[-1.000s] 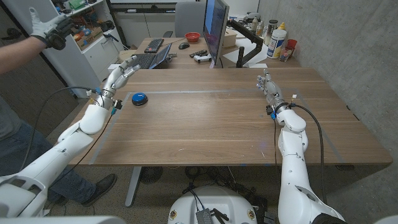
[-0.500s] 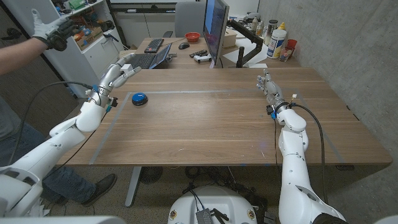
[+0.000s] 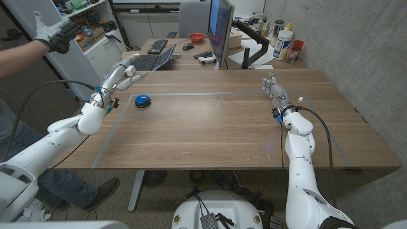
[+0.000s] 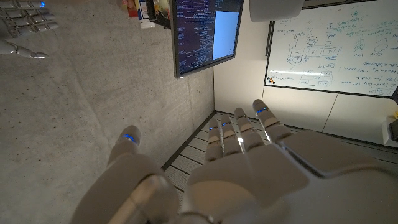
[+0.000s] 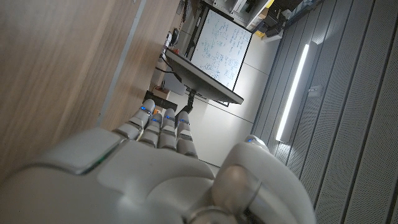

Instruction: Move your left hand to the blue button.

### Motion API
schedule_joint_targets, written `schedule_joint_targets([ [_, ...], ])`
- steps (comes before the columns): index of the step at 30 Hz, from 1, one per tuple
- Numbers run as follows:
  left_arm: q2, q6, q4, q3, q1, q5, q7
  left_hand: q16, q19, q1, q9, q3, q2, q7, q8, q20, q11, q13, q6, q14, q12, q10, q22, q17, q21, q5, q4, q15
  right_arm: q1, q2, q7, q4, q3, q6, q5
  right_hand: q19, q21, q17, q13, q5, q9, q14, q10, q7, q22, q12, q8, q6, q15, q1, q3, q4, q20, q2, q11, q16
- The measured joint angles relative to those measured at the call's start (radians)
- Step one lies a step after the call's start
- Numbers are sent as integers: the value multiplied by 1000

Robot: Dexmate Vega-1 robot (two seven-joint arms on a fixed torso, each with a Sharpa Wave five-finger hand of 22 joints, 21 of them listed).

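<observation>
A long wooden table (image 3: 222,121) with a pale tape line across it stands against a grey concrete wall (image 3: 356,44) on the robot's right. The blue button (image 3: 142,100) sits near the table's far left corner. The left hand (image 3: 121,75) hangs above that corner, just beside the button, fingers apart and holding nothing. The right hand (image 3: 272,88) — also loose and bare — is at the far right. Behind, a desk carries a monitor (image 3: 220,28), a keyboard (image 3: 147,62) and a red bowl (image 3: 197,37); a person's gloved hand (image 3: 54,30) shows at upper left.
</observation>
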Motion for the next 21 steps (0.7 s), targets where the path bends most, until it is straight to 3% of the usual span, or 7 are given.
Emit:
schedule_joint_targets([
  [21,13,99,35,102,-82,46,41,0,0,13,0,0,5,-2,0,0,-13,5,12,0,0,13,0,0,-4,7,0,0,-2,2,2,13,12,-3,6,0,-11,2,0,4,0,0,0,-5,0,0,0,5,0,0,-7,1,0,0,0,0],
])
